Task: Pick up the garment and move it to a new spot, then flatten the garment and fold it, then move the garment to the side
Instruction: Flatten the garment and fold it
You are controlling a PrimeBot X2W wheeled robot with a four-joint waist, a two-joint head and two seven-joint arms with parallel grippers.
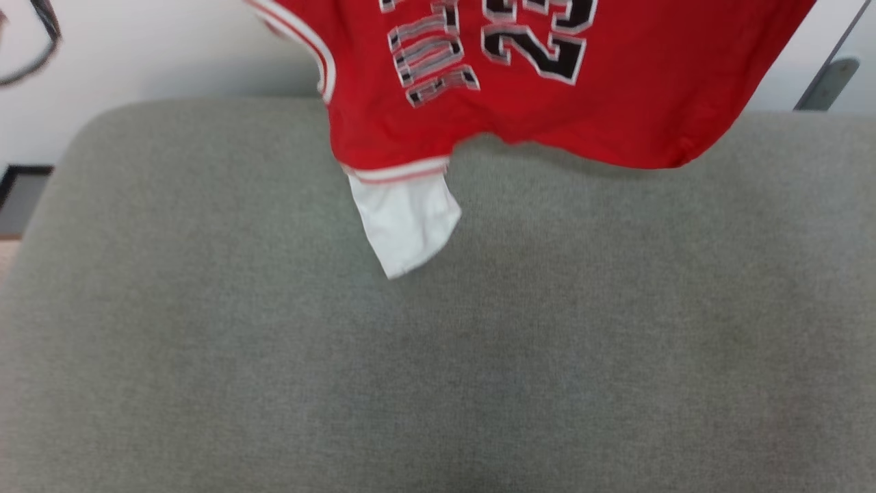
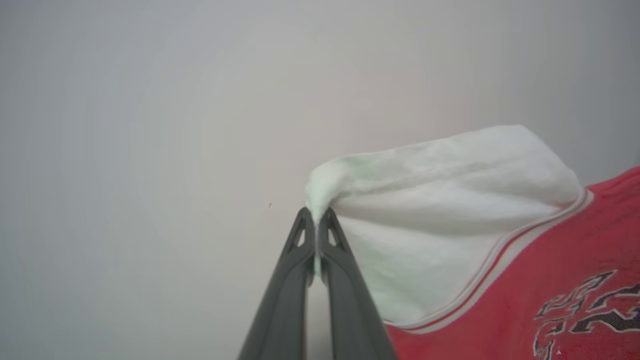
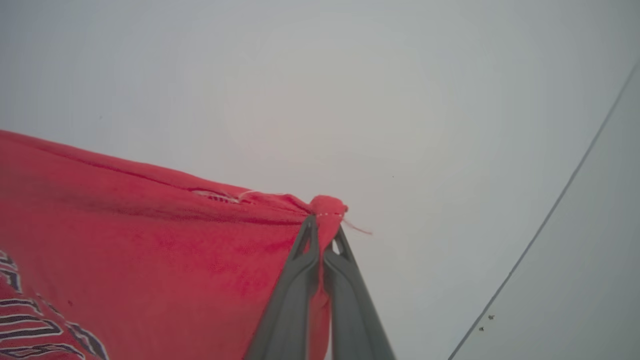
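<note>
- Red cloth is filling the top of the head view: the garment (image 1: pixel 616 103) is hanging spread wide above a grey fabric surface (image 1: pixel 438 356); its lower edge is rising into a notch in the middle
- Black figures (image 1: pixel 540 41) outlined in white are showing sideways across the red, with a row of letters beside them; both are running off the top edge of that view
- A white sleeve (image 1: pixel 407 219) is dangling from the garment's lower left part, below a band of red-and-white striped trim (image 1: pixel 397 171); whether its tip is touching the grey surface cannot be told
- The left end effector (image 2: pixel 316 222) is pinching the edge of the white sleeve (image 2: pixel 450 200); its two dark fingers are pressed together with a fold of white cloth between the tips, and the red body (image 2: pixel 525 300) is stretching away to the right of the left wrist view
- The right end effector (image 3: pixel 324 235) is clamping a bunched red corner of the garment (image 3: pixel 150 240); its fingers are closed on the cloth, a loose thread is sticking out beside the tips, and the hem is running taut to the left of the right wrist view
- A pale wall (image 1: pixel 137 48) is standing behind the surface; a dark cable (image 1: pixel 41 41) is looping at the upper left of the head view
</note>
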